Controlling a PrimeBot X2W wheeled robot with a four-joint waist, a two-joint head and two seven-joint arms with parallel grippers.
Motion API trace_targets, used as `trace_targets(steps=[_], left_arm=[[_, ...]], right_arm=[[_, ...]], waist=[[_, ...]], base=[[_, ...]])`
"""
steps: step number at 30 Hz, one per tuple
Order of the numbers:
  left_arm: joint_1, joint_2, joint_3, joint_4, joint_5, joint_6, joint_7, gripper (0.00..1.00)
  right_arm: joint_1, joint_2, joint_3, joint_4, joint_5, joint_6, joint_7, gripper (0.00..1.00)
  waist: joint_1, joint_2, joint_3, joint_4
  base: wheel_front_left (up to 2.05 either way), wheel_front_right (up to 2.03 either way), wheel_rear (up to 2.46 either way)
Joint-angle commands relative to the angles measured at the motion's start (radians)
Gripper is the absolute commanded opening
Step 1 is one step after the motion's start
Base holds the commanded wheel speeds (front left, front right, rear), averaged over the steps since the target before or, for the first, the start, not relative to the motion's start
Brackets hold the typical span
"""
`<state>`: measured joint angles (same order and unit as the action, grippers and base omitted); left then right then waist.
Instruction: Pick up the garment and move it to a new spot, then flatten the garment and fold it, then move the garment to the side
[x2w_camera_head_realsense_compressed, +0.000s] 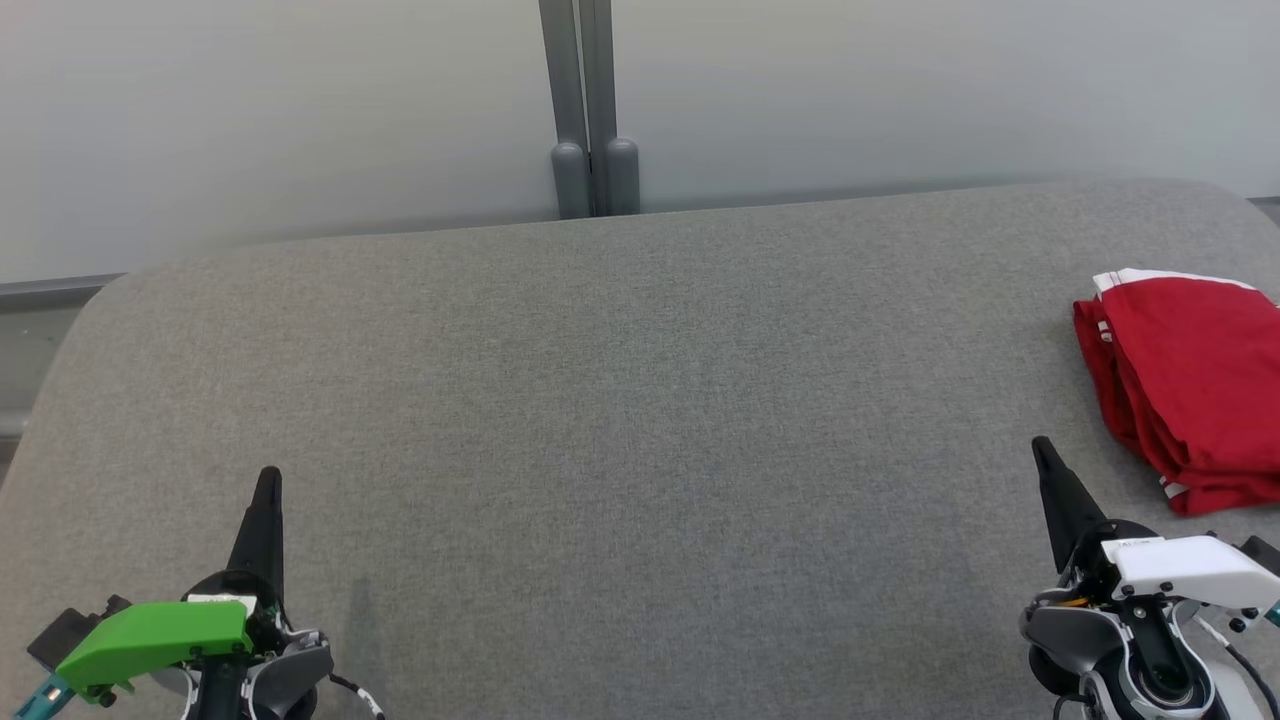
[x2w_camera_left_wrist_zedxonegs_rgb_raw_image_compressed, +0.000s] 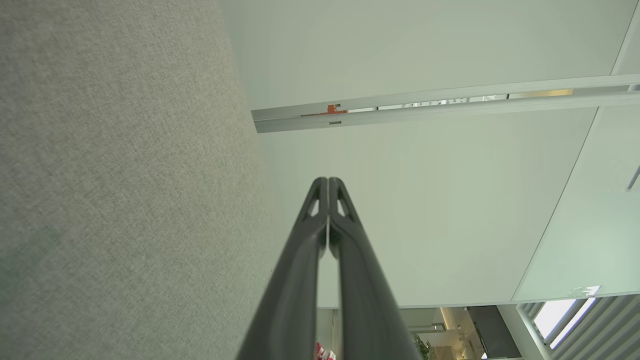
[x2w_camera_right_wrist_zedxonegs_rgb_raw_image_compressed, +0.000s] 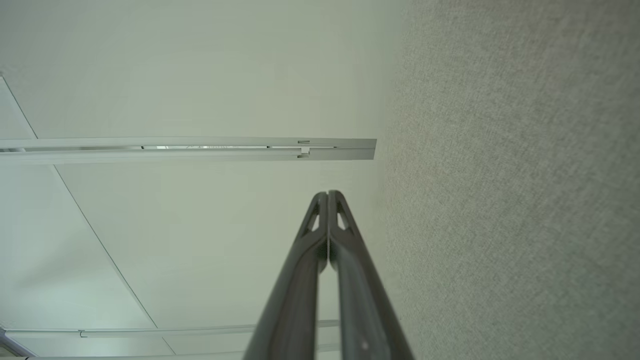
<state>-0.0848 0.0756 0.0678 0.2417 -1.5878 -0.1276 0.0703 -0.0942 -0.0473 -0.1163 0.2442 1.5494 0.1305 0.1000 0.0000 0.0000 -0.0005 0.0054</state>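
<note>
A red garment (x2w_camera_head_realsense_compressed: 1190, 385) with white trim lies folded in a neat stack at the right edge of the grey fabric surface (x2w_camera_head_realsense_compressed: 620, 430). My right gripper (x2w_camera_head_realsense_compressed: 1040, 447) sits at the lower right, just left of and below the stack, apart from it, fingers shut and empty. My left gripper (x2w_camera_head_realsense_compressed: 268, 478) rests at the lower left, far from the garment, also shut on nothing. In the left wrist view the two dark fingers (x2w_camera_left_wrist_zedxonegs_rgb_raw_image_compressed: 327, 181) meet at the tips; the right wrist view has its gripper (x2w_camera_right_wrist_zedxonegs_rgb_raw_image_compressed: 328, 194) pressed together the same way.
A grey post (x2w_camera_head_realsense_compressed: 592, 110) stands against the pale wall behind the surface's far edge. The surface's rounded left corner (x2w_camera_head_realsense_compressed: 100, 300) falls off to the floor. Both wrist views look along the grey fabric (x2w_camera_left_wrist_zedxonegs_rgb_raw_image_compressed: 115, 175) toward pale wall panels (x2w_camera_right_wrist_zedxonegs_rgb_raw_image_compressed: 190, 80).
</note>
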Motion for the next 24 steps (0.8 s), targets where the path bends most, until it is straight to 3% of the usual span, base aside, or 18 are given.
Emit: trace_targets(steps=[1, 24], left_arm=[[-0.024, 0.002, 0.007, 0.001, -0.023, -0.005, 0.007, 0.00], [-0.030, -0.005, 0.020, 0.003, -0.048, -0.005, 0.023, 0.00]], right_arm=[[-0.014, -0.005, 0.002, 0.000, 0.025, 0.000, 0.008, 0.00], [-0.018, -0.005, 0.003, 0.001, 0.067, 0.000, 0.018, 0.00]], waist=[[0.0000, 0.0000, 0.001, -0.001], [0.0000, 0.0000, 0.004, -0.005]], base=[[0.00, 0.00, 0.00], [0.00, 0.00, 0.00]])
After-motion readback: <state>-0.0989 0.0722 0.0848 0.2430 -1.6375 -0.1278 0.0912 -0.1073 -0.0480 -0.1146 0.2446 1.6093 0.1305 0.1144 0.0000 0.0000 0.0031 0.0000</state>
